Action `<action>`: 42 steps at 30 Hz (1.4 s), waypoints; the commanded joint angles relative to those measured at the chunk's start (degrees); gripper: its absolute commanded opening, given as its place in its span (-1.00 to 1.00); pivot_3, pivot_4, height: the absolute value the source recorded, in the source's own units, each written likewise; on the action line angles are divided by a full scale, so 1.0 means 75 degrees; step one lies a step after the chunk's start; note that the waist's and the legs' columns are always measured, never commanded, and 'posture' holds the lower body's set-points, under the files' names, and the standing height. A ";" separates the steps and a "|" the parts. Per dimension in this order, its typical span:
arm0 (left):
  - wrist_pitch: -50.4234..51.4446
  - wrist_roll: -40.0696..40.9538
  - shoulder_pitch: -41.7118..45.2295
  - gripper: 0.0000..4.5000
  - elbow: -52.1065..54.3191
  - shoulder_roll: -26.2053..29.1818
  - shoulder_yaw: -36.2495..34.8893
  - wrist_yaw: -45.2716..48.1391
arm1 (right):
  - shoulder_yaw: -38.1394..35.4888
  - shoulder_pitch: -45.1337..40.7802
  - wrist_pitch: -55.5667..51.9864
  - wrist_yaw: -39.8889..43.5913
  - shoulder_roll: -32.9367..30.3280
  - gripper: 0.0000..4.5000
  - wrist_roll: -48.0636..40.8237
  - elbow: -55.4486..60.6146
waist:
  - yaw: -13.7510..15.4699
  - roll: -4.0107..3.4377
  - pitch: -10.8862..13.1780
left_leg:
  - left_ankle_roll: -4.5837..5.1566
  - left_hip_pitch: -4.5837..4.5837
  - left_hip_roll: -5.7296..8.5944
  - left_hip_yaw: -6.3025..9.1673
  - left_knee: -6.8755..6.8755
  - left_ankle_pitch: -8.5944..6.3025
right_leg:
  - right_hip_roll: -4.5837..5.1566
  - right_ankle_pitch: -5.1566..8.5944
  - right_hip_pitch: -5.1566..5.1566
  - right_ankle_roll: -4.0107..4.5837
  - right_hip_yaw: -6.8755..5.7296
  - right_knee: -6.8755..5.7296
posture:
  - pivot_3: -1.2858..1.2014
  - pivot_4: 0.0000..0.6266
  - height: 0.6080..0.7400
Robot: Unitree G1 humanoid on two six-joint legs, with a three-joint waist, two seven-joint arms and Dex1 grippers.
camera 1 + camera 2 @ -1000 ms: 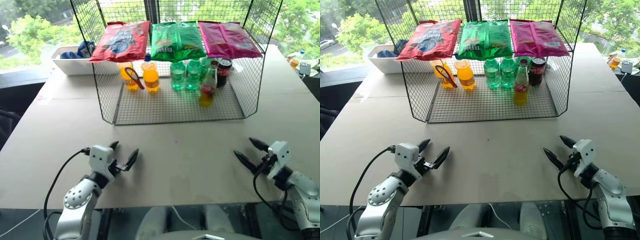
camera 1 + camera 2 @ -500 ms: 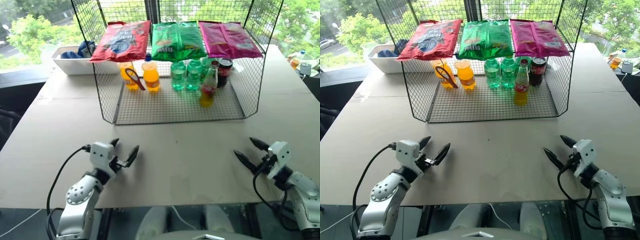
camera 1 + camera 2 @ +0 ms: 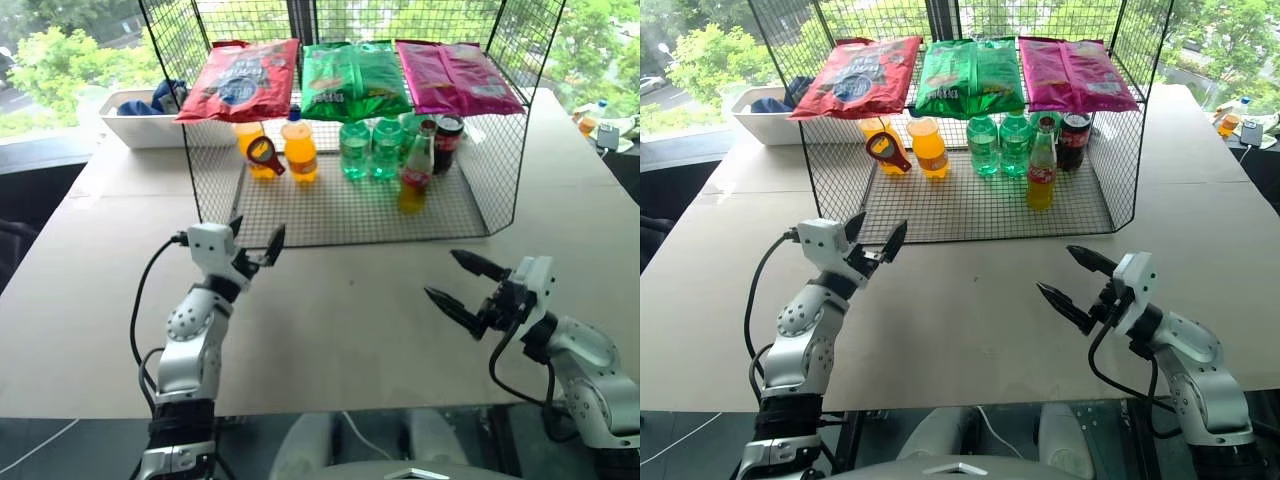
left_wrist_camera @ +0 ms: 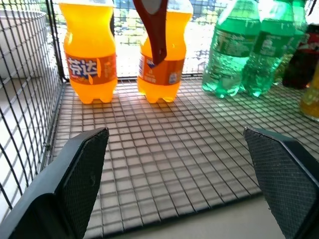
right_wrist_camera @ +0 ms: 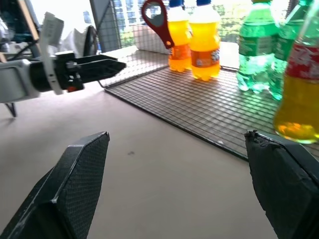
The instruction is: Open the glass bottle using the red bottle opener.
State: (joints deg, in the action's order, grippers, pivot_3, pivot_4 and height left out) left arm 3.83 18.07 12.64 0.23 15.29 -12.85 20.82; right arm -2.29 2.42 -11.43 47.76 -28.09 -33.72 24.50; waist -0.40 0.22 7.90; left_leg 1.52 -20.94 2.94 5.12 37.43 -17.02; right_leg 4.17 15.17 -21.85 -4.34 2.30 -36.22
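From my remote station, I see a broad bare stretch of desk (image 3: 970,330) lying between the two arms and the open front of the wire rack (image 3: 970,215). The rack's mesh walls close its left and right sides, and its top shelf carries three snack bags (image 3: 975,75) that roof over the lower tier. The mesh floor's front edge sits low on the desk.

The glass bottle (image 3: 1042,170) stands upright on the mesh floor, right of centre and nearer the front than the other drinks: slim, clear, filled with yellow-orange liquid, banded by a red label, narrow neck with a small cap. Just behind it stand three green bottles (image 3: 998,145) and a dark can (image 3: 1076,140). The red bottle opener (image 3: 886,152) hangs in front of the two orange bottles (image 3: 912,148) at back left, loop head uppermost, handle tapering downward.

My left tool (image 3: 876,240) is raised just before the rack's front left corner, spread wide, gripping nothing and touching nothing. My right tool (image 3: 1072,280) hovers above the bare desk, well short of the rack, pointing toward the left arm, likewise spread wide with nothing between its fingers.
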 commanded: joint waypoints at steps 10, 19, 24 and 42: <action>-0.0405 0.0133 0.0976 1.00 -0.0765 -0.0215 -0.0420 -0.0453 | -0.0116 -0.1863 -0.0968 -0.1031 0.0117 0.95 -0.0886 0.1306 | -0.0011 0.0034 0.0018 | -0.0006 -0.0004 -0.0001 0.0001 0.0005 0.0005 | -0.0005 0.0000 -0.0013 0.0000 -0.0001 -0.0019 | 0.03 -0.52 1.00; -0.0606 0.0240 0.1656 1.00 -0.1491 -0.0100 -0.0476 -0.0203 | -0.0369 -0.1668 -0.0881 -0.1203 0.0012 0.95 -0.0782 0.1323 | -0.0023 0.0040 0.0017 | -0.0008 -0.0118 0.0002 -0.0001 0.0083 0.0006 | -0.0011 0.0000 -0.0129 0.0000 0.0003 -0.0082 | 0.03 -0.52 1.00; -0.0912 0.0093 0.2268 1.00 -0.2356 -0.0187 -0.0341 -0.0195 | -0.0357 -0.1696 -0.0853 -0.1285 0.0010 0.95 -0.0714 0.1344 | 0.0002 0.0050 0.0013 | -0.0006 -0.0123 0.0007 0.0002 0.0129 0.0007 | -0.0011 -0.0003 -0.0120 -0.0003 0.0000 -0.0095 | 0.03 -0.52 1.00; -0.1883 0.0001 0.3556 1.00 -0.3933 -0.0594 -0.0071 0.0056 | -0.0402 -0.1556 -0.0862 -0.1636 -0.0082 0.95 -0.0562 0.1548 | -0.0022 0.0059 0.0011 | -0.0006 -0.0131 0.0012 0.0004 0.0129 0.0007 | -0.0012 -0.0003 -0.0122 -0.0003 -0.0002 -0.0100 | 0.03 -0.52 1.00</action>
State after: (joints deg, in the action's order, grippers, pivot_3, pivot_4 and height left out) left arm -8.54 18.08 37.87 -29.53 10.81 -13.01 21.12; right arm -3.45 -9.67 -18.63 35.81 -28.27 -38.16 33.50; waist -0.57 0.67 7.99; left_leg 1.48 -21.92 3.03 5.16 38.40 -16.96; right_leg 4.08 15.16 -22.76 -4.36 2.28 -36.97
